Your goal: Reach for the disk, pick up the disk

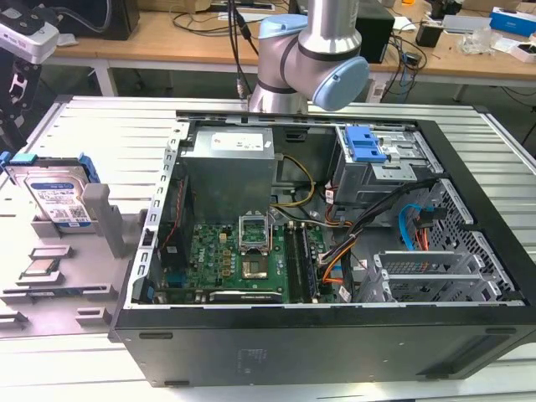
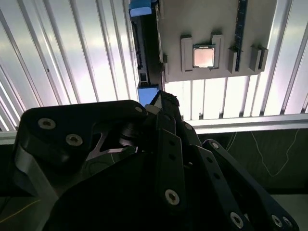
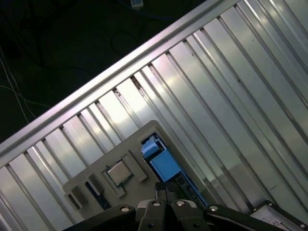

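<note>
Desk: What sits closest to the lens?

Photographer: The black claw (image 2: 161,102), its linkage dark across the second wrist view, hangs over the ribbed metal tabletop (image 2: 72,57). It is drawn narrow, its fingers shut. It appears to carry nothing.

Desk: And the disk?

Photographer: The disk (image 3: 162,162) stands on edge below the claw, slotted into a grey holder (image 3: 130,144), its bright blue carrier catching the light in both wrist views. In the exterior view its silver face and white-and-blue label tilt at the exterior view's left, well apart from the open computer case (image 1: 318,343).

Desk: Anything beside it?

Photographer: A small square CPU chip (image 2: 204,56) rests in its own recess of the same holder, near the disk, not touching it.

Desk: How far along is the job?

Photographer: By the look of it, the reach is largely made: the claw lines up over the disk's blue end, though contact cannot be confirmed. The pick-up is not yet done; the disk sits seated in its slot.

Desk: And behind?

Photographer: The arm (image 1: 311,59) rises beyond the case, a cluttered wooden tabletop (image 1: 167,38) farther back.
</note>
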